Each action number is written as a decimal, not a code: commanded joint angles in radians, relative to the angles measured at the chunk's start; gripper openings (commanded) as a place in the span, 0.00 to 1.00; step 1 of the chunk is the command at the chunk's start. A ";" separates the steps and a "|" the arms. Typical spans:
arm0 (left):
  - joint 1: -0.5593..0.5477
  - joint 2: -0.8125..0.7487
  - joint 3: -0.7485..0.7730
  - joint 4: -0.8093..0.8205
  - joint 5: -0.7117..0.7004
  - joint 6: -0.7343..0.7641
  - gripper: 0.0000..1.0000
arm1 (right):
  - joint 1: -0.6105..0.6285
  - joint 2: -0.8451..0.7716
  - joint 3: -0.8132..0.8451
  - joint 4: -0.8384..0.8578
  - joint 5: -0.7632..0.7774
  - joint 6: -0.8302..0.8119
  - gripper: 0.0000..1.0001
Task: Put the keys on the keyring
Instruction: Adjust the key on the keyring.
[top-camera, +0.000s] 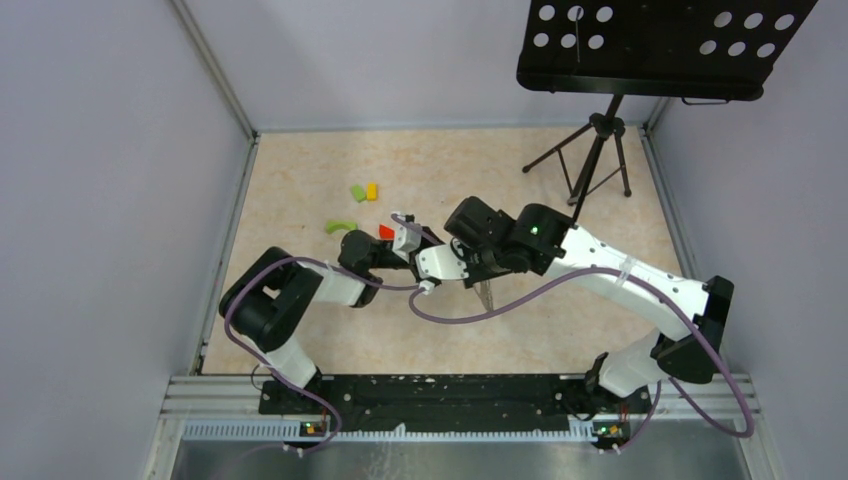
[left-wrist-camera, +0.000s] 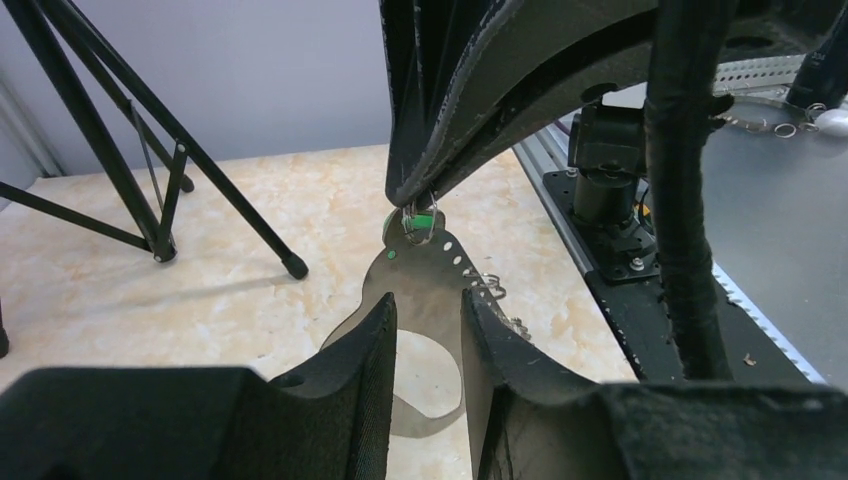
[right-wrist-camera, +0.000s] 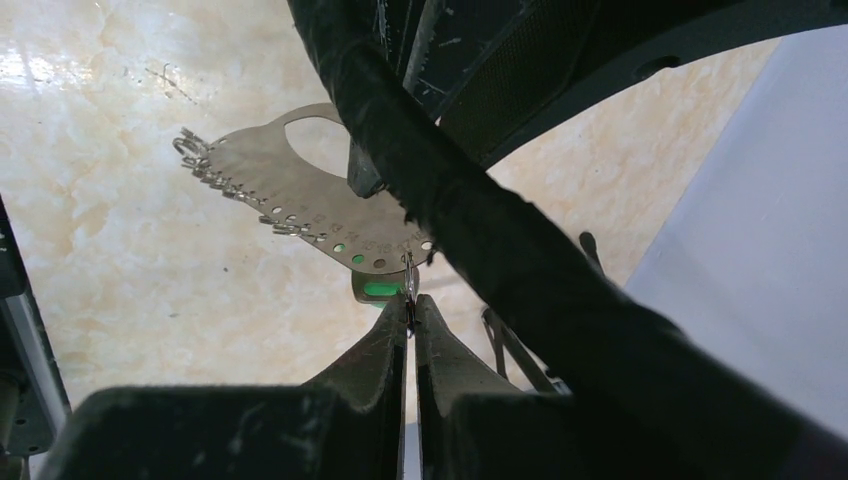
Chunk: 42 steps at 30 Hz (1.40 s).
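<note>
Green-tagged key (right-wrist-camera: 380, 290) sits at the hole-lined end of the silver plate (right-wrist-camera: 290, 190), where the right gripper (right-wrist-camera: 410, 305) is clenched on a thin wire ring (right-wrist-camera: 410, 268). The left gripper (left-wrist-camera: 428, 300) straddles the plate's oval cutout; whether it grasps is unclear. Beyond the plate lie coloured blocks (top-camera: 364, 191).

The black fingers of the left gripper (left-wrist-camera: 428, 305) cover the lower part of the flat silver-grey metal plate with small holes (left-wrist-camera: 418, 268); contact cannot be judged. From the right wrist, a thick black braided cable (right-wrist-camera: 490, 250) hides one end of the plate, the small bright green plastic tag (right-wrist-camera: 383, 290) shows only a strip, and the thin silver wire ring (right-wrist-camera: 409, 272) disappears between the pressed-together fingers of the right gripper (right-wrist-camera: 410, 308). In the top view the plate is too small to read.
</note>
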 joint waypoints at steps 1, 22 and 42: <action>-0.028 -0.010 0.023 0.268 -0.023 0.051 0.33 | -0.004 -0.018 0.012 0.073 -0.022 0.033 0.00; -0.068 -0.028 0.051 0.267 0.005 0.056 0.39 | -0.004 -0.006 0.010 0.106 -0.073 0.067 0.00; -0.088 -0.026 0.055 0.267 0.032 0.060 0.13 | -0.003 -0.020 -0.012 0.127 -0.085 0.081 0.00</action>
